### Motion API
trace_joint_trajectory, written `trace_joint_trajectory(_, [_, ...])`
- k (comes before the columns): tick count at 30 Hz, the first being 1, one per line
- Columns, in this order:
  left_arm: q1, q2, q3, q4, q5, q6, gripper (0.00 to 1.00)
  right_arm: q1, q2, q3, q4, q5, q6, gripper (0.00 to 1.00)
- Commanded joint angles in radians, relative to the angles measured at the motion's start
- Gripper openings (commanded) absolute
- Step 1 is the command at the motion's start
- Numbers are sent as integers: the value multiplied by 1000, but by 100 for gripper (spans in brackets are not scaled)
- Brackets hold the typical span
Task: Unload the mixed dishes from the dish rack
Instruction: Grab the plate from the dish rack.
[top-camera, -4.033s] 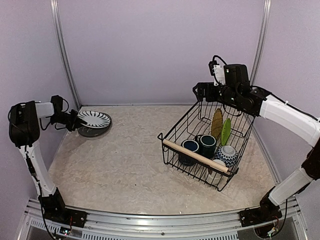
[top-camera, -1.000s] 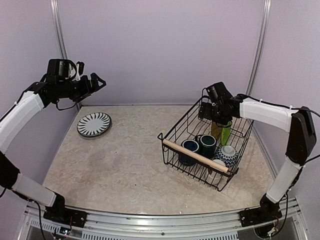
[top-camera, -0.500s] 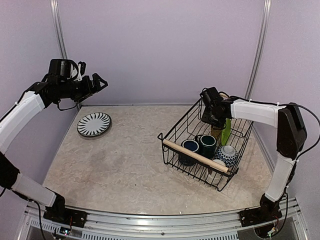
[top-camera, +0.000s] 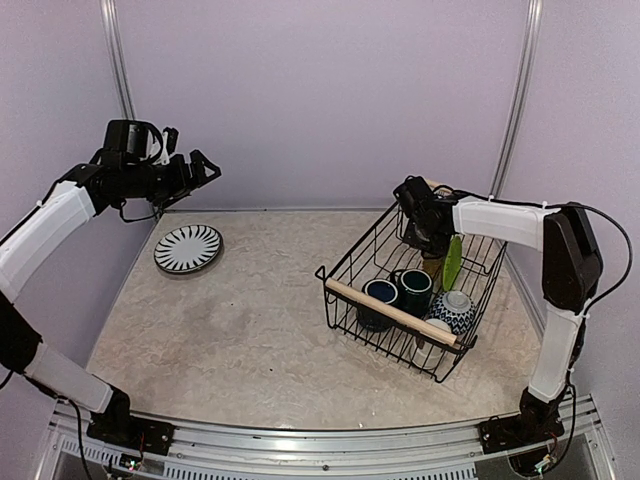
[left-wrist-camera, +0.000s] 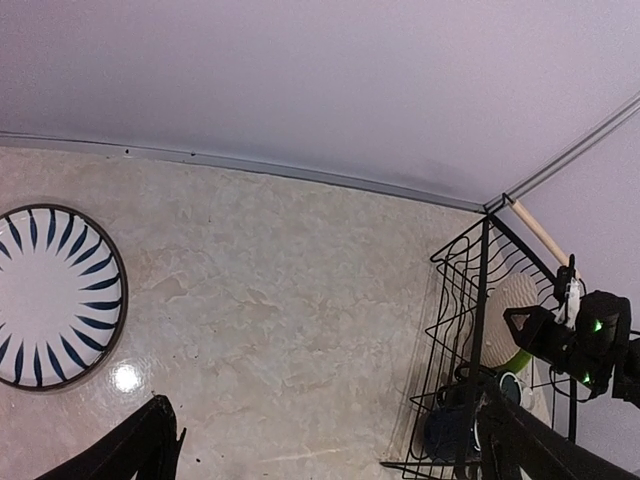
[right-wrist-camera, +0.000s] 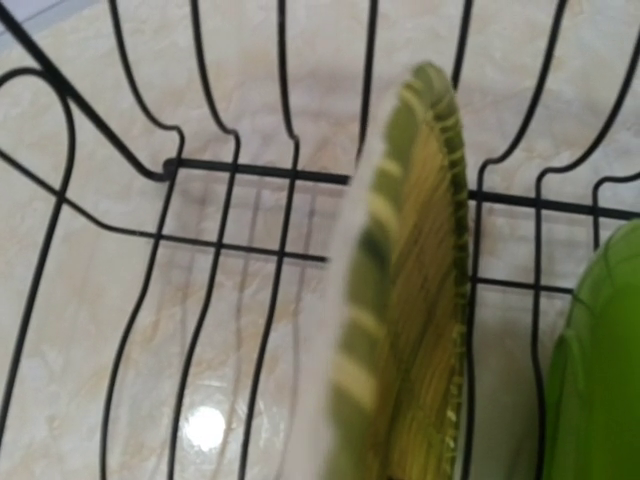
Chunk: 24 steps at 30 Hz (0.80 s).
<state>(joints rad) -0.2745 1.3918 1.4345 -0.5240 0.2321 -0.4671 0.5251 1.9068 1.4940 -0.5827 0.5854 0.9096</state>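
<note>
Bowl shows from above; right wrist view frames tan lattice plate.

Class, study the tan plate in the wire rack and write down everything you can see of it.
The tan plate is round, with a straw-coloured, finely lined face and a greenish striped rim. It stands on edge, nearly upright, at the far end of the black wire dish rack. The lime green plate stands close beside it on its right. The right tool is at its top rim, and whether it grips the plate cannot be told.
</note>
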Motion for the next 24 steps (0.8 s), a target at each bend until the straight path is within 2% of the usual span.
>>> trace_joint_trajectory(1, [-1, 14, -8, -3, 21, -8, 99, -10, 14, 18, -43, 43, 1, 23])
trace_joint_trajectory(6, [1, 25, -5, -7, 15, -7, 99, -8, 35, 44, -59, 31, 3, 13])
trace_joint_trajectory(14, [2, 32, -5, -8, 30, -14, 99, 1, 64, 127, -181, 47, 14, 0])
trace_joint_trajectory(24, [2, 24, -8, -4, 34, -22, 99, 16, 19, 196, -261, 94, 7, 0])
